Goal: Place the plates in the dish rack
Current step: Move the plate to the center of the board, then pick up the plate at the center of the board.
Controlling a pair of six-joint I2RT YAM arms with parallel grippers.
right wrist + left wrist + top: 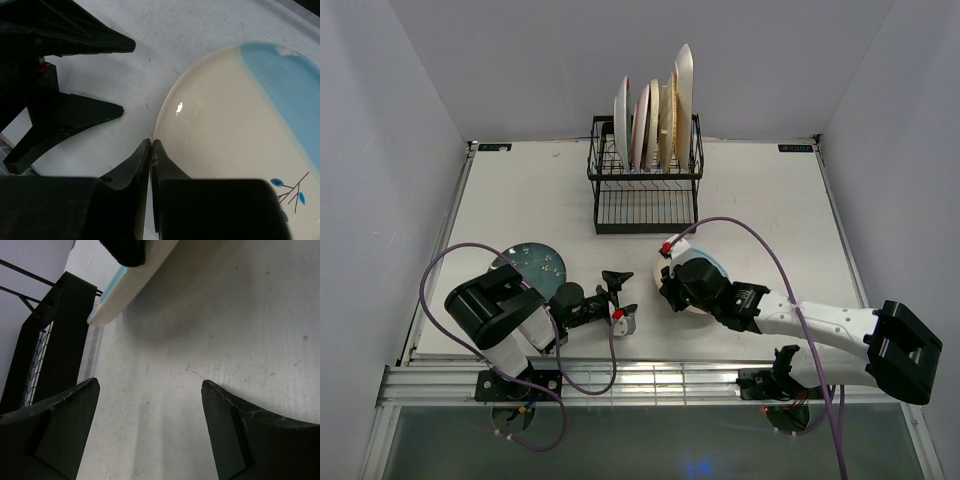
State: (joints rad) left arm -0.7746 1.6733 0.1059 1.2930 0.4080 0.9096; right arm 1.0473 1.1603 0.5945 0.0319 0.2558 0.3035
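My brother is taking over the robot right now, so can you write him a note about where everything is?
Left gripper: open, empty, low over the table.
Right gripper: shut, tips clamped on the rim of the cream-and-blue plate.
Done: five plates stand in the dish rack.
Left to do: the cream-and-blue plate, held up off the table, and the dark teal plate, on the table.

Seen from above, the right arm (800,322) covers most of the cream-and-blue plate (712,268), leaving only slivers of rim, the largest toward 1 o'clock. The left arm (495,310) hides the dark teal plate (535,260) from about 5 to 8 o'clock. The racked plates (682,95) overlap, and their patterns are too small to tell. In the left wrist view the dish rack (70,325) is blurred and cut off at 9 o'clock.
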